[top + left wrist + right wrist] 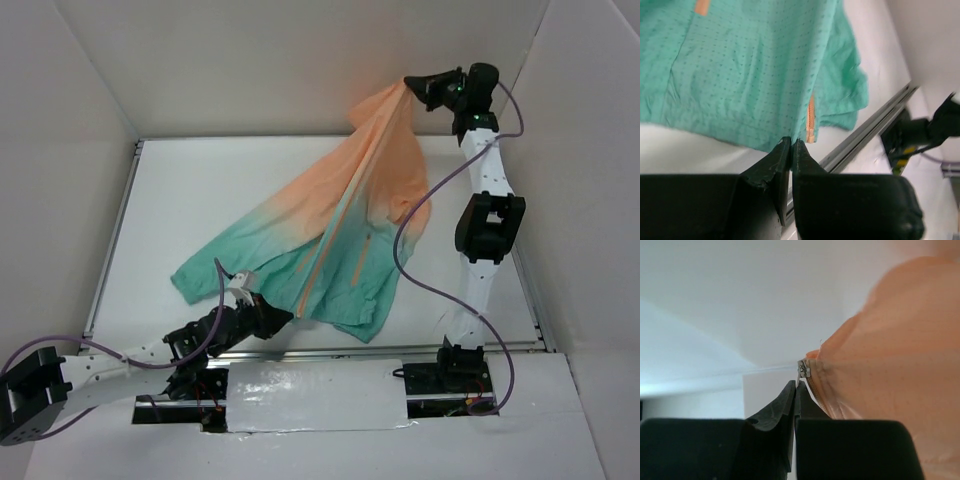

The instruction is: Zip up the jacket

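We see the jacket point(340, 230) stretched over the table point(180, 200) from 7 o'clock to 1 o'clock, with its peach end lifted. Our left gripper point(791, 145) is pinched closed on the teal hem beside the zipper point(811, 120). Our right gripper point(796, 387) is closed on the slider point(803, 370). The wrist views show these grips; the view from above shows them too.

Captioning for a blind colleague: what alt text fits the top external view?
A peach-to-teal jacket is stretched diagonally: the right gripper holds its peach top far back, and the left gripper pinches its teal hem at the near side.
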